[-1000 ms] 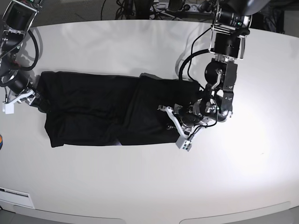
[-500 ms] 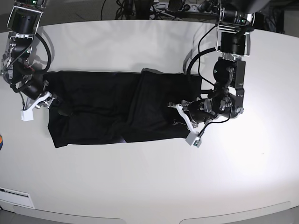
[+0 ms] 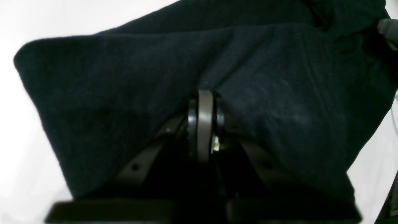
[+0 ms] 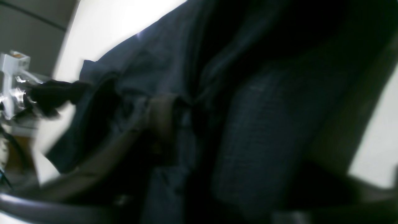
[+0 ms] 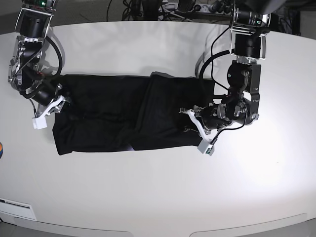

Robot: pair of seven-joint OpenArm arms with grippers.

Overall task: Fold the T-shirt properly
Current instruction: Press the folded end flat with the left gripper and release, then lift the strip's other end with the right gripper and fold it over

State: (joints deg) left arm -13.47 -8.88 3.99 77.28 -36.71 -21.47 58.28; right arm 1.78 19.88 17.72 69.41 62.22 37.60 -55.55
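My right gripper [image 5: 58, 101] has swung in from the table's edge to the near end of the T-shirt [image 5: 123, 116] and is now at its short edge, while my left gripper [image 5: 193, 129] has stayed at the far end. The shirt lies in a long black band across the white table [image 5: 148, 197], side panels already turned in, one layer overlapping another toward my left gripper. In the left wrist view my left fingers [image 3: 205, 124] are pressed together with cloth bunched round their tips, a closed pinch on the T-shirt. The right wrist view is blurred: cloth wraps a finger [image 4: 161, 118], but I cannot tell whether that grip has closed. By my reading the lengthwise folds are done; bringing the two ends together remains
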